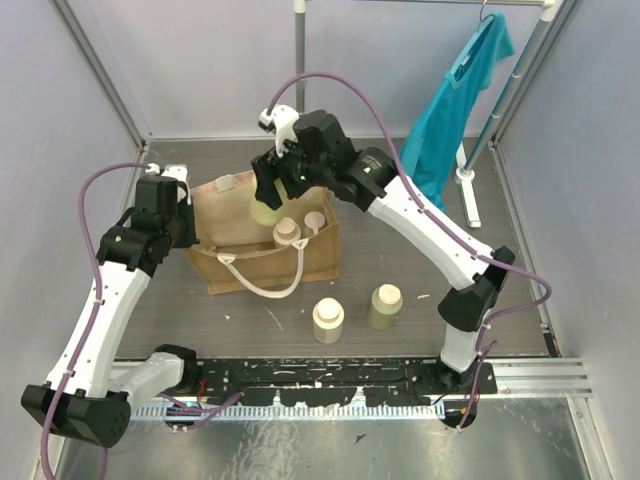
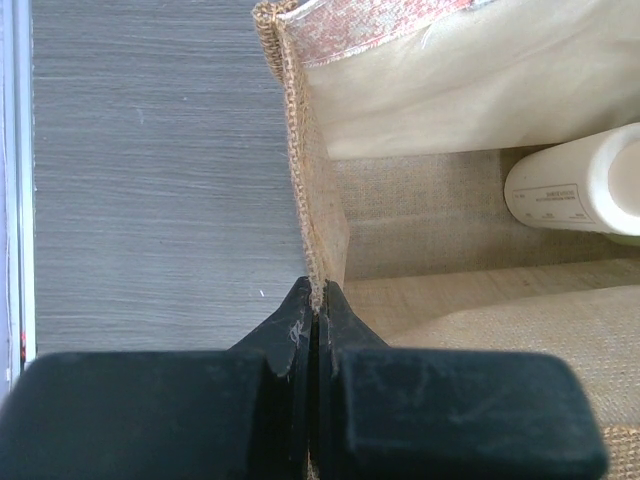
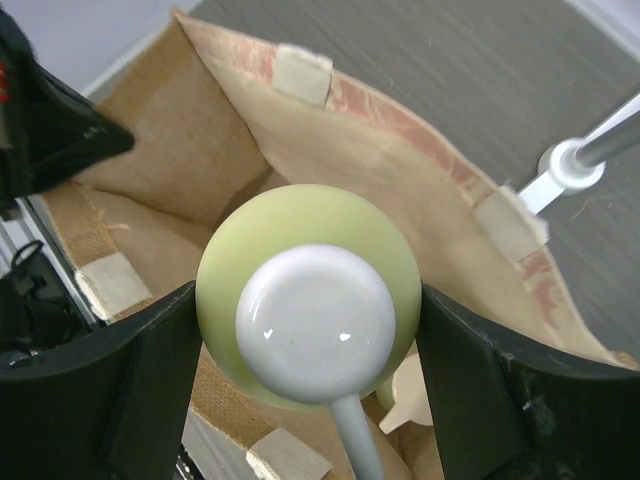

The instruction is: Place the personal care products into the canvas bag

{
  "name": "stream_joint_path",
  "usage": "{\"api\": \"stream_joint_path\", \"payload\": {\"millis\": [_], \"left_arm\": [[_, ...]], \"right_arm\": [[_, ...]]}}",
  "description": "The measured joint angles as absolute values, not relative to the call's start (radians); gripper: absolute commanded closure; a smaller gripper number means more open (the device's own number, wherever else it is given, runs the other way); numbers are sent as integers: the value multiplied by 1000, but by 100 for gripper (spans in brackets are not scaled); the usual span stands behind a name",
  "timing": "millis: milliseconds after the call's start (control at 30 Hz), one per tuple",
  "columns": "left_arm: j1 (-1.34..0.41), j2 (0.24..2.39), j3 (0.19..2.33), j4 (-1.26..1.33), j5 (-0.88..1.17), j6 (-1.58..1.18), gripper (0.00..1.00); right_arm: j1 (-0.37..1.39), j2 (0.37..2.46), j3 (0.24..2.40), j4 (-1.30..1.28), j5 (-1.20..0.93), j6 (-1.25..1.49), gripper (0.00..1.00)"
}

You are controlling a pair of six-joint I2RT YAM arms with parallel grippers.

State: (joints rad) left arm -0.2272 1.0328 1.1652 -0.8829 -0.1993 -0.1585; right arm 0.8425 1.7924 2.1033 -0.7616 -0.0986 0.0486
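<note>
The tan canvas bag (image 1: 252,266) stands open at mid-table. My left gripper (image 1: 190,226) is shut on its left rim; the left wrist view shows the jaws (image 2: 316,300) pinching the burlap edge (image 2: 296,150). My right gripper (image 1: 272,186) is shut on a pale green pump bottle (image 1: 265,211) and holds it upright over the bag's mouth; the right wrist view shows this bottle (image 3: 300,215) between the gripper's (image 3: 308,330) fingers. Two bottles stand inside the bag: a cream-capped one (image 1: 287,232) and a pump-top one (image 1: 315,220). A cream bottle (image 1: 328,320) and a pale green bottle (image 1: 385,306) stand on the table in front of the bag.
A teal shirt (image 1: 465,90) hangs on a rack at the back right, its white foot (image 1: 468,195) on the table. The bag's rope handle (image 1: 262,288) droops over its front. Cage walls close the left, right and back.
</note>
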Motion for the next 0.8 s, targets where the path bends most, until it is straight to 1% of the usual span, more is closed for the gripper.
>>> {"api": "stream_joint_path", "payload": {"millis": [167,400,567,800], "left_arm": [[-227,1032,1165,-884,-199,-159,94],[-227,1030,1166,-884,-195,-159,94],[-227,1026,1166,-885,-195,-159,94],[-227,1021,1166,-886,-191,-159,94]], "right_arm": [[852,1837,2046,-755,-97,58,99],[864,1926,2043,-722,-97,59,99],[882,1942,2042,-694,-88,59,99],[897,1946,1963,-659,-70,58,99]]}}
